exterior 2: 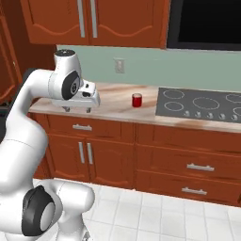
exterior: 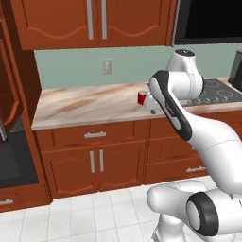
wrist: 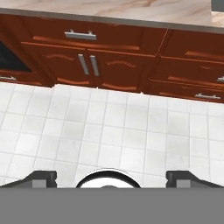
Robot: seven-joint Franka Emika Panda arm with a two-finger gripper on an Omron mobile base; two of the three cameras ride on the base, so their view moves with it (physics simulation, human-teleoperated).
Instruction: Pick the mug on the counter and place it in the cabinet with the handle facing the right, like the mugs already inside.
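The mug (exterior 2: 137, 100) stands upright on the counter (exterior 2: 113, 101), just left of the stovetop (exterior 2: 200, 106), below the wall outlet (exterior 2: 119, 65). It looks small, rigid and light, likely glossy and a bit slick, so I'd take it across the body or over the rim and leave the handle free for turning to the right. The gripper (exterior 2: 77, 110) hangs in front of the counter's edge, fingers pointing down at the white floor tiles (wrist: 109, 131), jaws spread wide and empty. The mug sits well off to its right and further back. No contact yet.
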